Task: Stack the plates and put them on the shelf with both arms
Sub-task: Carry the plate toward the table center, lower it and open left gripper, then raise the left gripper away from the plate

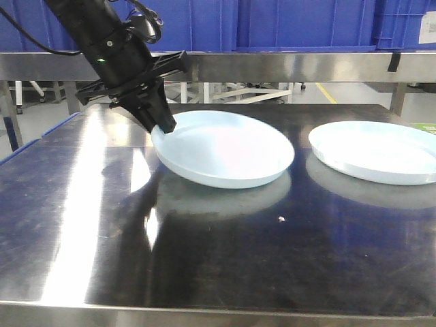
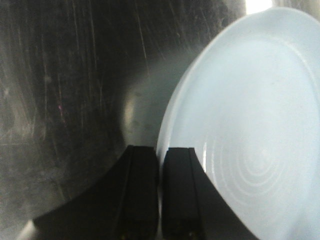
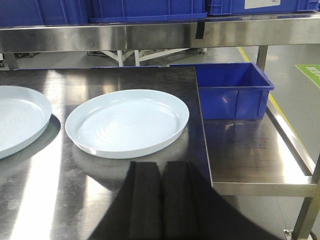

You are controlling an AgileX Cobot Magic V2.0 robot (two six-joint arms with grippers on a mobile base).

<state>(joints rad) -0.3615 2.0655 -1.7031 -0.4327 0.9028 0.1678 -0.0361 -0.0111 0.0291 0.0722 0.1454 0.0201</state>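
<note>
Two pale bluish-white plates are on the steel table [image 1: 102, 225]. My left gripper [image 1: 163, 127] is shut on the left rim of the left plate [image 1: 225, 150], which is tilted with that rim raised; in the left wrist view the rim runs between my black fingers [image 2: 142, 170] and the plate [image 2: 250, 125] fills the right. The right plate [image 1: 381, 151] lies flat at the right; in the right wrist view it [image 3: 127, 122] lies just ahead of my right gripper [image 3: 161, 167], which is shut and empty. The left plate's edge [image 3: 17, 120] shows at that view's left.
A steel shelf [image 1: 272, 65] with blue bins [image 1: 300, 24] spans the back above the table. In the right wrist view a blue bin [image 3: 232, 90] sits on a lower steel ledge [image 3: 255, 160] beyond the table's right edge.
</note>
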